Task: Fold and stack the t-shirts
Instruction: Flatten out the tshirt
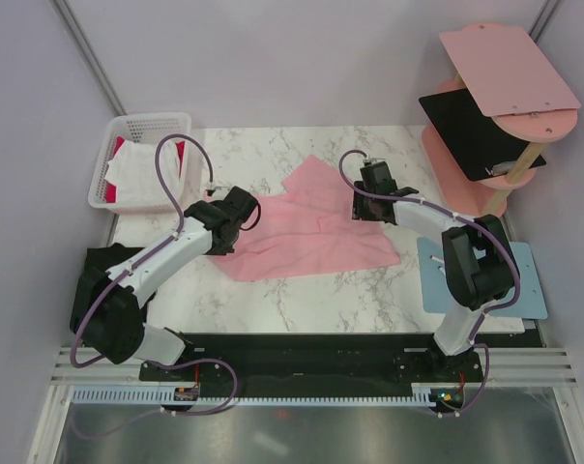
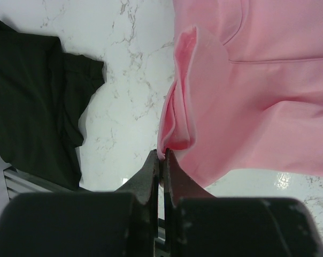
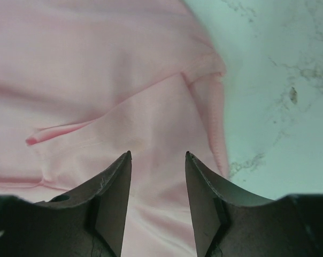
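Note:
A light pink t-shirt (image 1: pixel 311 232) lies spread and creased in the middle of the marble table (image 1: pixel 302 304). My left gripper (image 1: pixel 251 217) is at the shirt's left edge. In the left wrist view this gripper (image 2: pixel 162 153) is shut on a raised fold of the pink t-shirt (image 2: pixel 247 96). My right gripper (image 1: pixel 362 205) hovers over the shirt's right part. In the right wrist view it (image 3: pixel 157 154) stands open above the pink cloth (image 3: pixel 97 69), nothing between its fingers. A black t-shirt (image 1: pixel 103 256) (image 2: pixel 33 96) lies crumpled at the table's left edge.
A white basket (image 1: pixel 118 155) at the back left holds white and red cloth (image 1: pixel 142 169). A pink shelf stand (image 1: pixel 505 72) at the back right carries a flat black piece (image 1: pixel 471 130). A light blue mat (image 1: pixel 524 285) lies by the right arm.

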Controlling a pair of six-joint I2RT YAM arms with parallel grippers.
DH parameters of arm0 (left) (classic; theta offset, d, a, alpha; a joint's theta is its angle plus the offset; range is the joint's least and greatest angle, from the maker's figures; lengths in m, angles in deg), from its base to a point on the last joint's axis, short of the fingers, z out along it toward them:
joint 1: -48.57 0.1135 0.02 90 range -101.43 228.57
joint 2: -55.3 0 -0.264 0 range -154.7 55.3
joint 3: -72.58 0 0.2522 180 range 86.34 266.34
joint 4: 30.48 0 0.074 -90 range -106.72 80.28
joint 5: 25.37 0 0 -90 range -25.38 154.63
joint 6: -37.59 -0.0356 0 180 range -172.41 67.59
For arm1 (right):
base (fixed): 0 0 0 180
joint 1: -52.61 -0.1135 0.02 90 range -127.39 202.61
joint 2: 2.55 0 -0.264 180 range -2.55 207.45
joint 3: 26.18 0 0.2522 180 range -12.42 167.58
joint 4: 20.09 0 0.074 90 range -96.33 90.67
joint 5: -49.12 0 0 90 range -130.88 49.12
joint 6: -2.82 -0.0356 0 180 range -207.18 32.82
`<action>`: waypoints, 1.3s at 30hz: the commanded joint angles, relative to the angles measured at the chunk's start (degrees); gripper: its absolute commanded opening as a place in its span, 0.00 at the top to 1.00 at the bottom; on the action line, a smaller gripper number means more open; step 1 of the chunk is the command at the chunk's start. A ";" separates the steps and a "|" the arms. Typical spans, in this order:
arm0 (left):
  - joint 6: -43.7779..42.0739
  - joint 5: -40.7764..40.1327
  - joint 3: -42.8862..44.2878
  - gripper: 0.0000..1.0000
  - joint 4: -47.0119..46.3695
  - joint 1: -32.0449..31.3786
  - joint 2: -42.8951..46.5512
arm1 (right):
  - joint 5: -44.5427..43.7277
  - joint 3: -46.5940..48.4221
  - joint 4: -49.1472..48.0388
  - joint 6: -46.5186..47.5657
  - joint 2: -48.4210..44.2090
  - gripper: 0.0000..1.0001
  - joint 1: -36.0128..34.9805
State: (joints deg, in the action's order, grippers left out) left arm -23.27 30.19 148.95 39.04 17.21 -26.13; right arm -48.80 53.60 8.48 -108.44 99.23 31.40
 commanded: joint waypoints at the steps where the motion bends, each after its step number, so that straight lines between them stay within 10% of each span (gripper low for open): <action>1: 0.91 -2.83 -0.73 0.98 0.31 1.03 1.01 | -6.67 0.16 2.68 -0.80 -0.88 0.49 1.25; 20: 0.03 -3.62 -1.52 0.98 0.04 2.00 0.57 | 6.34 -1.33 -2.85 -1.95 4.66 0.51 4.16; 23: 0.12 -3.53 -1.44 0.98 0.04 2.09 0.13 | 6.60 -1.16 -3.03 -1.95 4.66 0.58 4.16; 24: 0.03 -3.62 -1.44 0.98 0.04 2.00 0.04 | 6.60 -1.42 -3.03 -1.95 4.48 0.79 4.16; 27: 0.30 -3.53 -1.61 0.98 0.04 2.09 -0.05 | 6.17 -1.68 -2.86 -2.30 3.52 1.00 4.16; 39: 0.03 -4.50 -0.39 0.98 -0.04 3.23 2.85 | 6.25 -5.72 -5.31 -2.21 -10.79 1.00 4.07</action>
State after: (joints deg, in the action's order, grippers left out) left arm -23.29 28.62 147.37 39.13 19.90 -26.15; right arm -43.17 49.47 6.86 -110.32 97.02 35.60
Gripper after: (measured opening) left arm 0.036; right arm 0.007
